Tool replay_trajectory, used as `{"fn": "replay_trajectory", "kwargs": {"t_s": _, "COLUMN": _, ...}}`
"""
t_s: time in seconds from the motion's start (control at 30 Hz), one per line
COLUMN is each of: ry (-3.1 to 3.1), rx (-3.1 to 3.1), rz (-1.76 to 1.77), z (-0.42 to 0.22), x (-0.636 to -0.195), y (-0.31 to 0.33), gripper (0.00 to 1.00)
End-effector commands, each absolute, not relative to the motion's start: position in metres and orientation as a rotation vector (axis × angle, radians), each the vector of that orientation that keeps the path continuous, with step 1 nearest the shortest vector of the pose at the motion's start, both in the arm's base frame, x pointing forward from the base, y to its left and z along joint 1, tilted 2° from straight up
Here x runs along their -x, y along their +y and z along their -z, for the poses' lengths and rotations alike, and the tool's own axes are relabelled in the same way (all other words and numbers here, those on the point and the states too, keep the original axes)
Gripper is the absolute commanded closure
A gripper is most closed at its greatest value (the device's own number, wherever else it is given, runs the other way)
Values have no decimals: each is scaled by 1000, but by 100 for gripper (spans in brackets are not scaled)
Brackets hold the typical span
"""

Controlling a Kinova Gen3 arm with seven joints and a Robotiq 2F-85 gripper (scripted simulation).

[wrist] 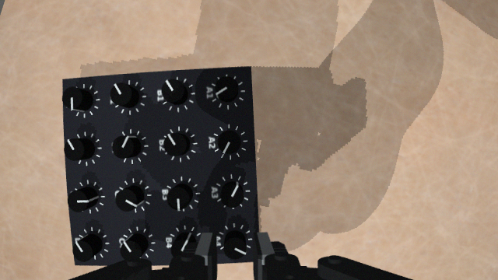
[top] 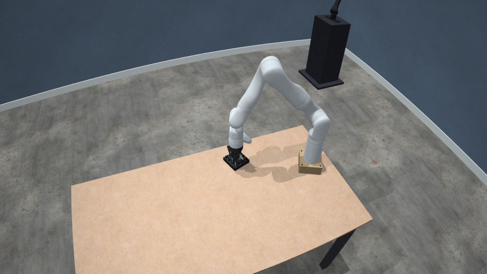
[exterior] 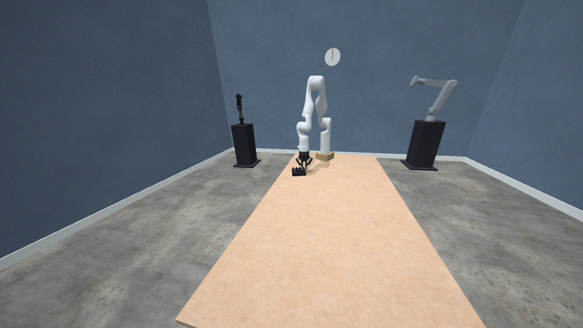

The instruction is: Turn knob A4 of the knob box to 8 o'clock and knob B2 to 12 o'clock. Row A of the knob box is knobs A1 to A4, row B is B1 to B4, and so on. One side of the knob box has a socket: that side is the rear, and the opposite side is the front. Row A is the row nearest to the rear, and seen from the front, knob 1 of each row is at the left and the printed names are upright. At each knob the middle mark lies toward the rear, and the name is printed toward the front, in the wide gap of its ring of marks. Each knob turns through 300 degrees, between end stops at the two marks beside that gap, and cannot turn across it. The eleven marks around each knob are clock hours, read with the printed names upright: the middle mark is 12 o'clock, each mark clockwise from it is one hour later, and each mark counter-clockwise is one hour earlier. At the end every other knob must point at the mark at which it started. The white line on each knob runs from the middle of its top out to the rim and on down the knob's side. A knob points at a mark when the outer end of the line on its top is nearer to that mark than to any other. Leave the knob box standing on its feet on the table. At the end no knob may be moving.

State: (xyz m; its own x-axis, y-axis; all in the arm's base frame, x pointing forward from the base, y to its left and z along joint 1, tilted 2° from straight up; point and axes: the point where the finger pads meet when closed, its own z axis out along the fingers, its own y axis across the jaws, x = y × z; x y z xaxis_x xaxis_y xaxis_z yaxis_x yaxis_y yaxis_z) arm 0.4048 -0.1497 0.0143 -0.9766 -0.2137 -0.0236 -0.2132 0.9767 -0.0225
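Note:
The black knob box (top: 228, 164) (exterior: 298, 174) (wrist: 153, 120) stands on the table. In the wrist view, its row A is at the right. Knob A4 (wrist: 233, 243) is at the bottom right, its line pointing right and slightly down, near 1 o'clock. Knob B2 (wrist: 177, 144) has its line pointing up and left, near 8 o'clock. My gripper (wrist: 235, 252) (top: 236, 161) (exterior: 304, 168) points down with its fingers partly open, one on each side of knob A4 in the wrist view, with visible gaps. The left finger partly covers the area between A4 and B4. The socket is not visible.
Knob B4 (wrist: 186, 244) is close beside the left finger, and knob A3 (wrist: 232, 194) is above A4 in the wrist view. The box stands near a long edge of the table (top: 163, 211) (exterior: 334, 228). The arm's wooden base block (top: 309, 169) (exterior: 324, 156) is at the table's end.

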Motion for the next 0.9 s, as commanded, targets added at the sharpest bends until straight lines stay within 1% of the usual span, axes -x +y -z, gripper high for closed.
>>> {"fn": "replay_trajectory", "kwargs": {"t_s": 0.0, "ry": 3096, "rx": 334, "rz": 32, "z": -15, "x": -405, "y": -150, "gripper": 81}}
{"fn": "replay_trajectory", "kwargs": {"t_s": 0.87, "ry": 3096, "rx": 334, "rz": 32, "z": -3, "x": -406, "y": -150, "gripper": 81}}
